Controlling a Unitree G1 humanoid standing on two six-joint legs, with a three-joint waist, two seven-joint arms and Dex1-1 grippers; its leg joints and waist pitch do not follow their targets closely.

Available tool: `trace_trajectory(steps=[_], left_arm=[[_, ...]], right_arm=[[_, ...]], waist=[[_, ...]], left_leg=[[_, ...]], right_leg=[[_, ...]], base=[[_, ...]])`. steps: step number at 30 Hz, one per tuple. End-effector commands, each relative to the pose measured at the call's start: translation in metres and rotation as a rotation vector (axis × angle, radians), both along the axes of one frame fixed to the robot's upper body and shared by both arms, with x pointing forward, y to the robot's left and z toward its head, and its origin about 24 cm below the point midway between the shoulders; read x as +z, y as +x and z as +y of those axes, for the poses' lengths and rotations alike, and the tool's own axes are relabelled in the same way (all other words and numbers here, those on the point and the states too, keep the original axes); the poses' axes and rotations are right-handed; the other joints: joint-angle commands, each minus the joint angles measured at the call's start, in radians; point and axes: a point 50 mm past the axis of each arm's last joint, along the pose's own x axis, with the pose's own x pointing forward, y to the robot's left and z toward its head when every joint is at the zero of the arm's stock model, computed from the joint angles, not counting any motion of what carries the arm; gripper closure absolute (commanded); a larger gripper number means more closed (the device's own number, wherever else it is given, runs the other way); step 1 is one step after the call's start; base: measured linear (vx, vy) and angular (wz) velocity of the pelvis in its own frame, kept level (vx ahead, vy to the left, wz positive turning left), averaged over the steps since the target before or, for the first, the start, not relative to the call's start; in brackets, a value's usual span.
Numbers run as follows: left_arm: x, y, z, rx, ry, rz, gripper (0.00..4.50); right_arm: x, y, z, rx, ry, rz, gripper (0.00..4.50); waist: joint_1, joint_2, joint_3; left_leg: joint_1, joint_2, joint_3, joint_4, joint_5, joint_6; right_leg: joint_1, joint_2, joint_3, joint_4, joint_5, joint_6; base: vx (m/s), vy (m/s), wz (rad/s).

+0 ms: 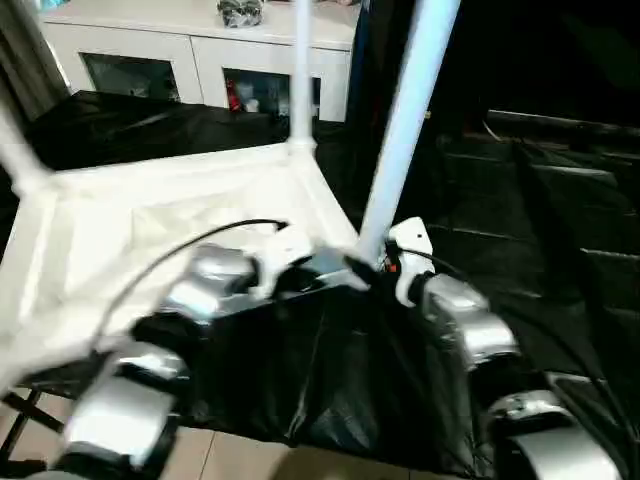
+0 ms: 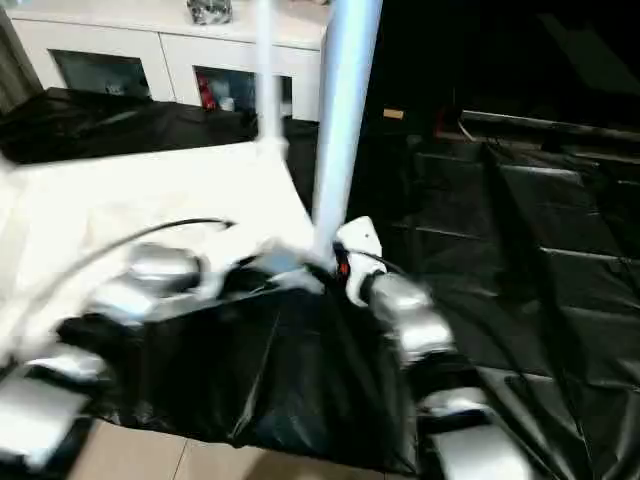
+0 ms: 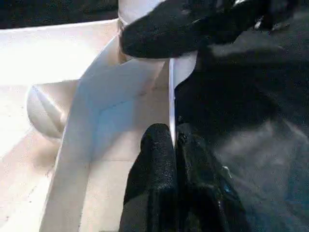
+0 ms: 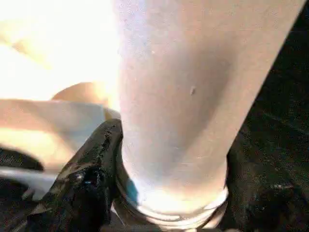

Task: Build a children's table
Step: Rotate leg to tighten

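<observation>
The white table top (image 1: 150, 230) lies upside down on a black-covered surface, with its raised rim (image 3: 87, 121) facing up. A white tubular leg (image 1: 405, 120) stands tilted in the near right corner socket. Two more legs (image 1: 301, 70) rise from the far right corner and the left corner (image 1: 15, 150). My left gripper (image 3: 173, 140) is shut on the thin edge of the rim beside that near corner. My right gripper (image 1: 375, 265) is open around the base of the tilted leg (image 4: 174, 96), one black finger (image 4: 91, 174) pressed against its side.
A white cabinet with glass doors (image 1: 200, 50) stands behind the table top. Black sheeting (image 1: 560, 250) covers the surface and the ground to the right. Light floor tiles (image 1: 240, 455) show at the near edge, below my forearms.
</observation>
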Motion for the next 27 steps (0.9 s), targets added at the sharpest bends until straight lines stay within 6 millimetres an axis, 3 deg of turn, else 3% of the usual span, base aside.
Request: trace_trajectory(steps=[1, 2, 4, 8, 9, 12, 16, 24, 27], left_arm=[[-0.024, -0.019, -0.03, -0.079, 0.001, 0.077, 4.5], [-0.024, -0.019, -0.032, -0.082, 0.002, 0.065, 4.5], [-0.024, -0.019, -0.031, -0.087, 0.009, 0.053, 4.5], [-0.021, -0.021, -0.018, -0.134, 0.011, 0.034, 4.5], [-0.021, -0.021, -0.012, -0.145, 0.017, 0.03, 4.5], [-0.02, -0.025, 0.005, -0.192, 0.023, 0.043, 4.5], [-0.02, -0.031, 0.025, -0.269, 0.036, 0.082, 4.5], [-0.013, -0.039, 0.048, -0.393, 0.005, 0.167, 4.5], [-0.011, -0.04, 0.048, -0.426, 0.001, 0.186, 4.5]], right_arm=[[-0.01, -0.01, 0.036, 0.089, 0.007, 0.049, 1.78], [-0.006, -0.012, 0.045, 0.125, 0.0, 0.015, 1.78], [-0.001, -0.012, 0.048, 0.149, -0.004, -0.027, 1.22], [0.008, -0.008, 0.034, 0.181, 0.053, -0.06, 0.99], [0.01, -0.008, 0.028, 0.211, 0.052, -0.069, 0.9], [0.012, -0.013, 0.013, 0.361, 0.021, -0.075, 0.81], [0.01, -0.022, -0.002, 0.543, -0.043, -0.058, 0.81], [0.016, -0.032, -0.019, 0.842, -0.068, 0.012, 0.81], [0.017, -0.031, -0.02, 0.882, -0.085, 0.026, 1.14]], waist=[[0.0, 0.001, -0.035], [-0.001, 0.001, -0.035], [-0.002, -0.003, -0.035], [0.0, -0.002, -0.036], [-0.001, -0.008, -0.037], [0.002, -0.009, -0.044], [0.005, -0.009, -0.045], [0.018, -0.004, -0.041], [0.02, -0.006, -0.042]], left_leg=[[-0.002, 0.033, -0.021, -0.078, -0.221, 0.012], [-0.004, 0.033, -0.022, -0.079, -0.222, 0.015], [-0.005, 0.033, -0.022, -0.079, -0.228, 0.019], [-0.007, 0.035, -0.023, -0.08, -0.23, 0.031], [-0.01, 0.035, -0.023, -0.079, -0.224, 0.036], [-0.016, 0.033, -0.018, -0.07, -0.134, 0.078], [-0.015, 0.034, -0.013, -0.066, -0.094, 0.108], [-0.009, 0.043, -0.01, -0.07, -0.142, 0.078], [-0.01, 0.043, -0.011, -0.069, -0.123, 0.075]], right_leg=[[0.03, -0.081, 0.05, -0.095, -0.315, -0.177], [0.031, -0.08, 0.05, -0.094, -0.307, -0.176], [0.031, -0.079, 0.049, -0.094, -0.308, -0.174], [0.033, -0.083, 0.05, -0.093, -0.298, -0.177], [0.035, -0.082, 0.05, -0.091, -0.29, -0.177], [0.045, -0.08, 0.049, -0.074, -0.128, -0.21], [0.047, -0.08, 0.048, -0.066, -0.044, -0.243], [0.044, -0.078, 0.043, -0.067, -0.111, -0.25], [0.045, -0.08, 0.043, -0.064, -0.1, -0.254]], base=[[0.0, 0.0, 0.0], [0.0, 0.0, 0.0], [0.0, 0.0, 0.0], [0.0, 0.0, 0.0], [0.0, 0.0, 0.0], [0.0, 0.0, 0.0], [0.0, 0.0, 0.0], [0.0, 0.0, 0.0], [0.0, 0.0, 0.0]])
